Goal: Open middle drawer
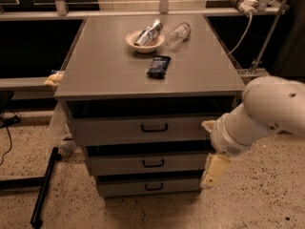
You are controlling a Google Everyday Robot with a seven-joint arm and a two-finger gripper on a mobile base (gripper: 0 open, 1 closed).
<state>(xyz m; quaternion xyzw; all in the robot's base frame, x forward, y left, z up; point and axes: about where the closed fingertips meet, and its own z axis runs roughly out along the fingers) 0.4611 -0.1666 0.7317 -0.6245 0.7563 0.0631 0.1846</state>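
The middle drawer [143, 164] sits between the taller top drawer [138, 128] and the shorter bottom drawer [143, 187], and looks closed; its black bar handle [153, 163] is untouched; its right end is hidden behind the gripper [213, 171], which hangs from the white arm [259, 114], itself cut off at the right edge; the gripper is released; a bowl [144, 44], a clear bottle [178, 33] and a dark packet [158, 66] lie on the cabinet top [105, 68].
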